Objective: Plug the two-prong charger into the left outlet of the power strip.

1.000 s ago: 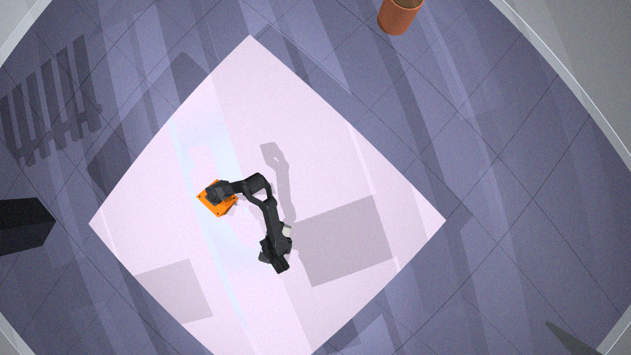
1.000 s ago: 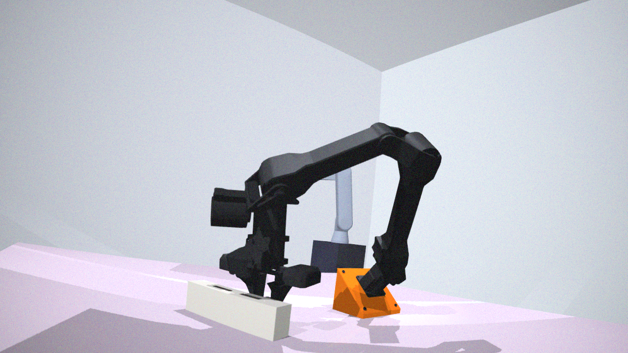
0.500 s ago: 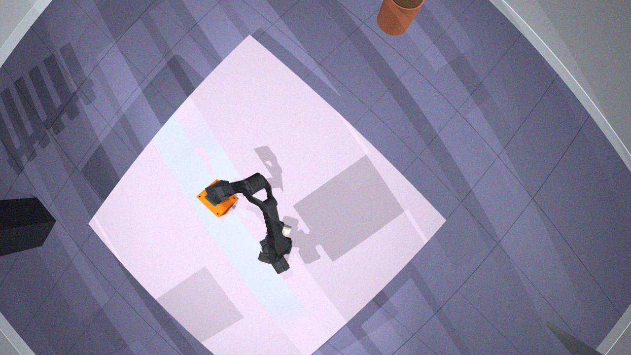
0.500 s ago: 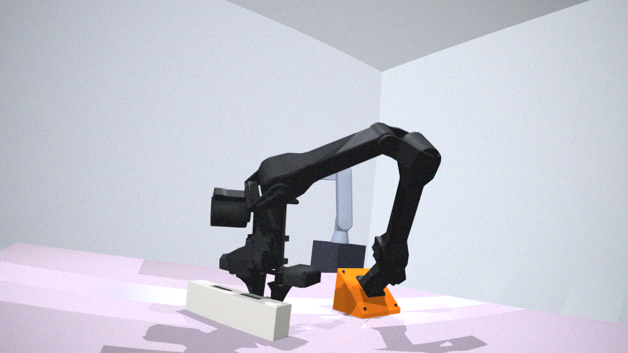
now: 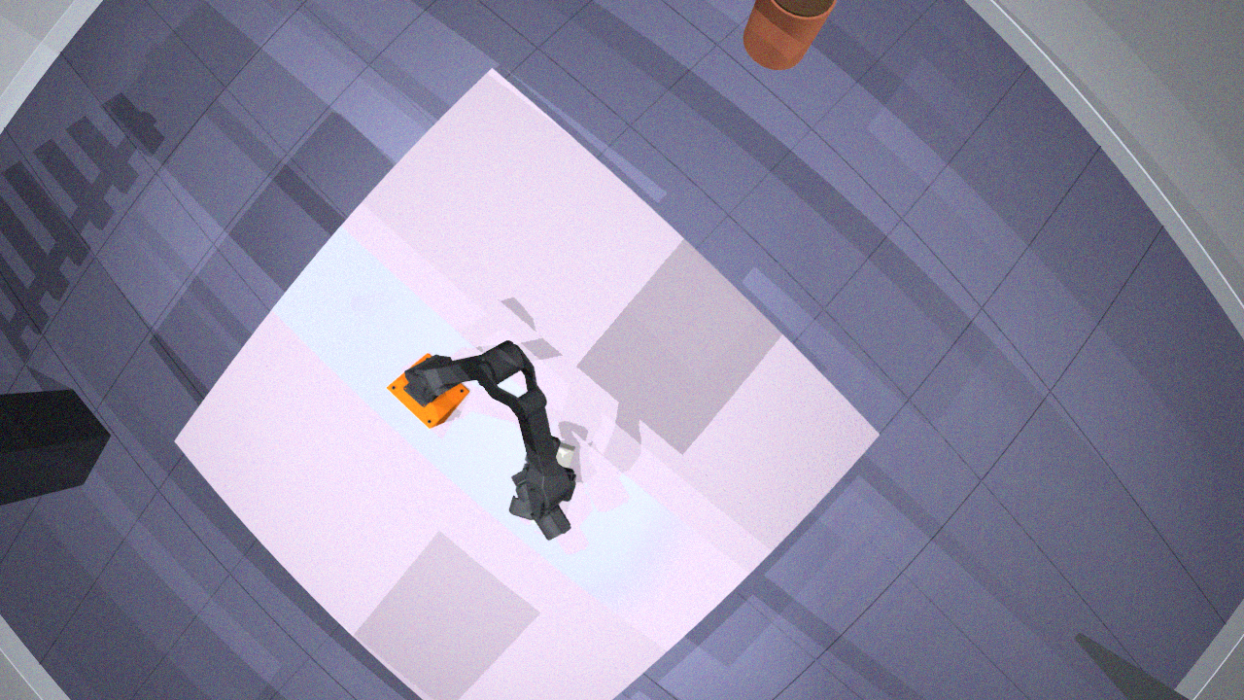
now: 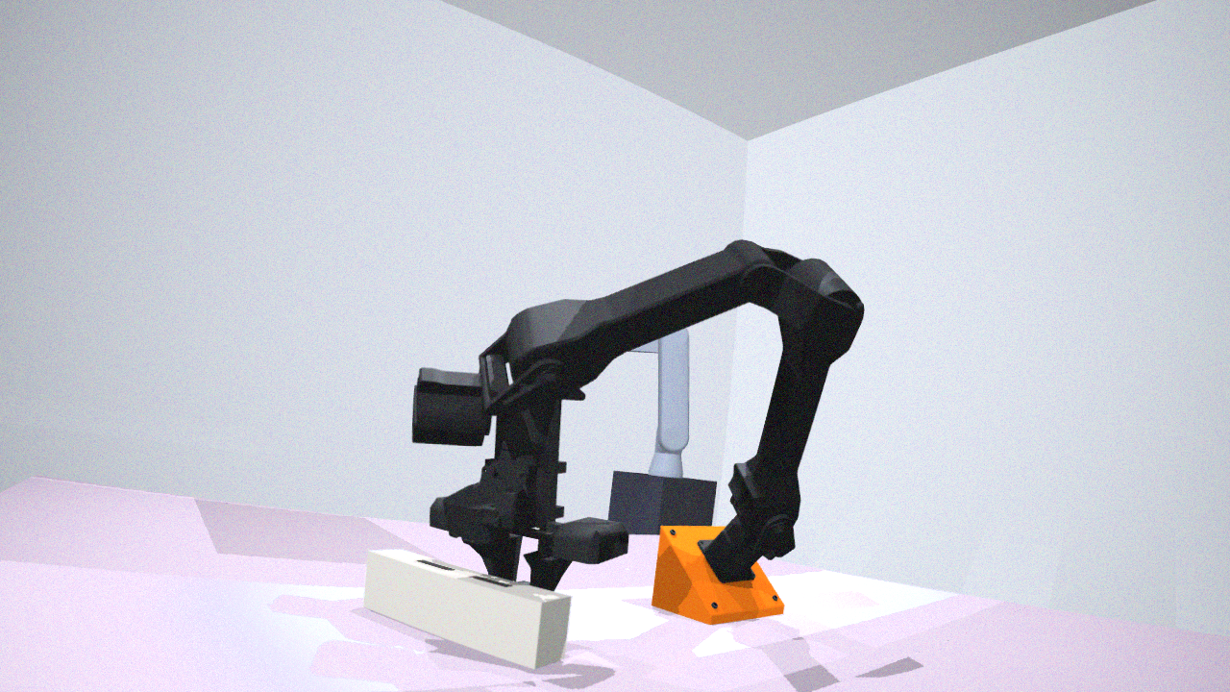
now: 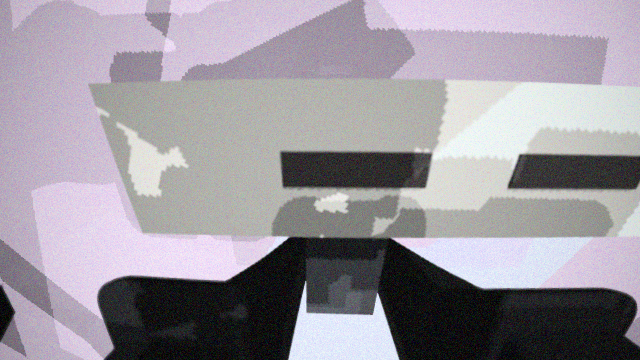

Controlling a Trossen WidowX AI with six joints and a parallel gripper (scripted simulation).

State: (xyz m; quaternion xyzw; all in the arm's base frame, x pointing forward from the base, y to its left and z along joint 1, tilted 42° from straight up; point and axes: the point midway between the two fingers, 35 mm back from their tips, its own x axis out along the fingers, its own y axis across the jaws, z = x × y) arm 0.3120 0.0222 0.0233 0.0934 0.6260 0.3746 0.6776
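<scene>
The off-white power strip (image 6: pixel 455 602) (image 7: pixel 200 120) lies on the table, mostly under the arm in the top view, where a bit of the strip (image 5: pixel 566 455) shows. Its top has two dark outlet slots, the left one (image 7: pixel 356 170) and the right one (image 7: pixel 575 171) in the wrist view. My gripper (image 7: pixel 338 235) (image 6: pixel 523 575) points down and is shut on the dark grey charger (image 7: pixel 342 285). The fingers stand at the strip's long side, opposite the left slot, not over it. The strip's edge cuts off the view of the fingertips. The prongs are not visible.
The arm's orange base (image 5: pixel 431 413) (image 6: pixel 688 584) stands on the pale table (image 5: pixel 522 174). A black box (image 5: pixel 43 443) (image 6: pixel 662 503) stands beyond the table, with a pale blue-grey post (image 6: pixel 673 395) on it. A terracotta pot (image 5: pixel 778 39) stands far off.
</scene>
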